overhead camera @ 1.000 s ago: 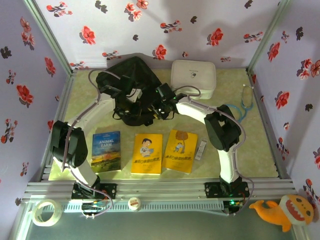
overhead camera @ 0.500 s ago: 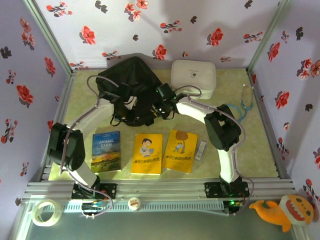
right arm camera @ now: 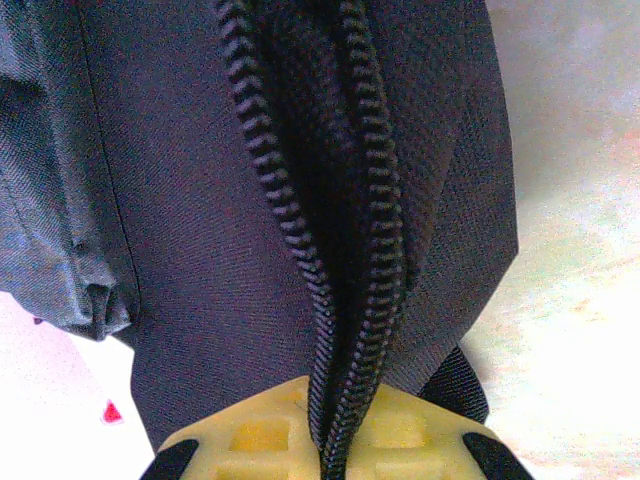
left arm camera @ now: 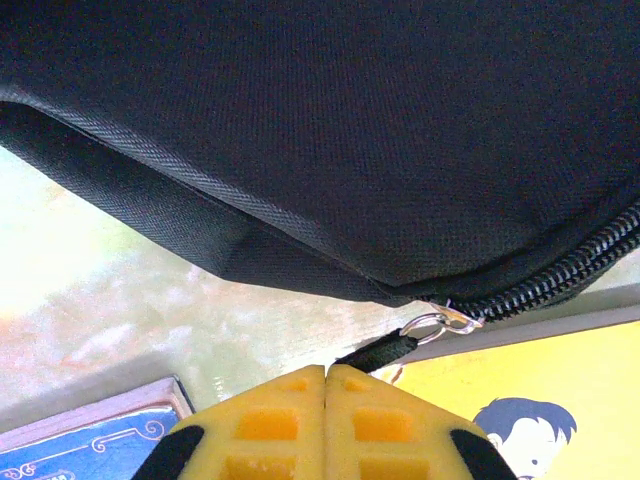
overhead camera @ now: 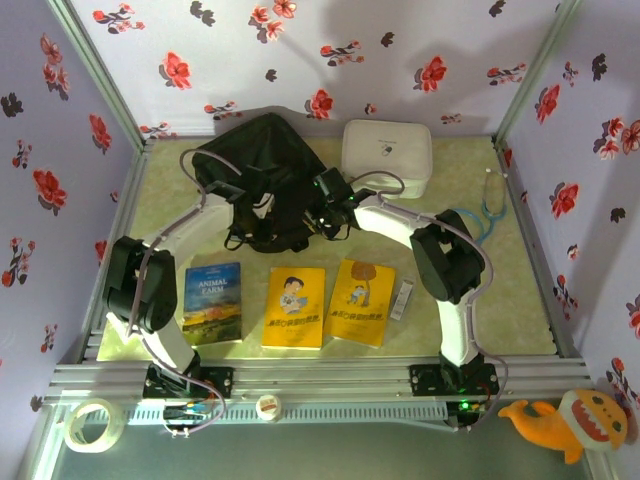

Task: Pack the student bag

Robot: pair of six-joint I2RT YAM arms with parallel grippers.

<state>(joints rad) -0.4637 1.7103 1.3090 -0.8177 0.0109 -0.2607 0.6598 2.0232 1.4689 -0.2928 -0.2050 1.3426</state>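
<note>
On the near rail lie a roll of clear tape (overhead camera: pixel 92 423) at the left and an orange plush toy (overhead camera: pixel 570 420) at the right. Farther in, on the green counter (overhead camera: pixel 500 300), three books lie in a row: a blue book (overhead camera: pixel 212 303) at the left, then a yellow book (overhead camera: pixel 295 307) and a second yellow book (overhead camera: pixel 361 302). Just beyond them the student bag (overhead camera: pixel 262 150) lies at the far middle of the counter, slightly left of centre, with both arms reaching to its near edge. The left tool (left arm camera: pixel 326 372) is pressed together, pinching the end of the black zipper pull tab (left arm camera: pixel 378 351). The right tool (right arm camera: pixel 335 420) is clamped on the student bag's zipper edge, the teeth running down between its fingers. A white case (overhead camera: pixel 387 155) sits just right of the bag at the far side.
</note>
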